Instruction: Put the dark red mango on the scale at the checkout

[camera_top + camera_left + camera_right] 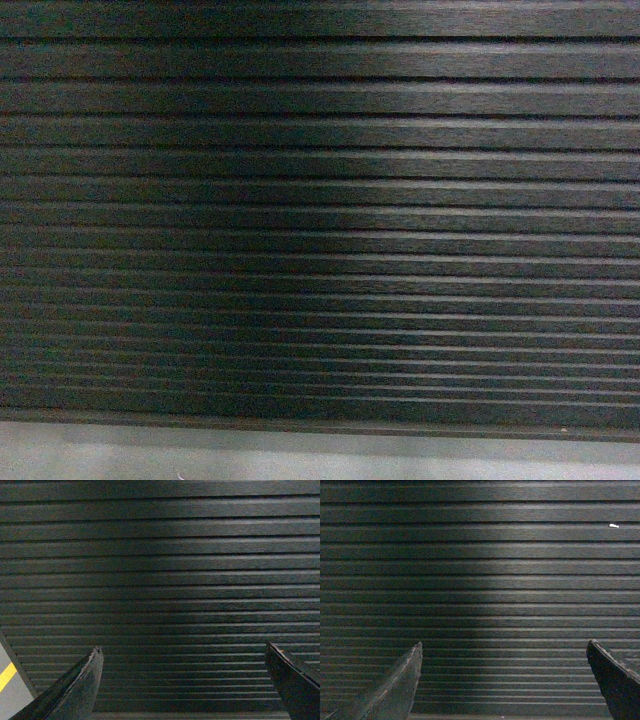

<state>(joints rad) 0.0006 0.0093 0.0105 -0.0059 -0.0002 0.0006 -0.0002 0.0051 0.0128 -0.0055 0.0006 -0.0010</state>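
A dark slatted panel (320, 200) filled most of all three views. The left end effector (185, 680) was seen spread and empty, with a yellow floor line (7, 676) at its left; the right end effector (505, 680) was also spread and empty. No mango or scale was shown, so the step could not be judged.

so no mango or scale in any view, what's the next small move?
Probably back the base off or pan to find the checkout: all views show mostly the dark slatted panel. Left gripper and right gripper are open and empty.
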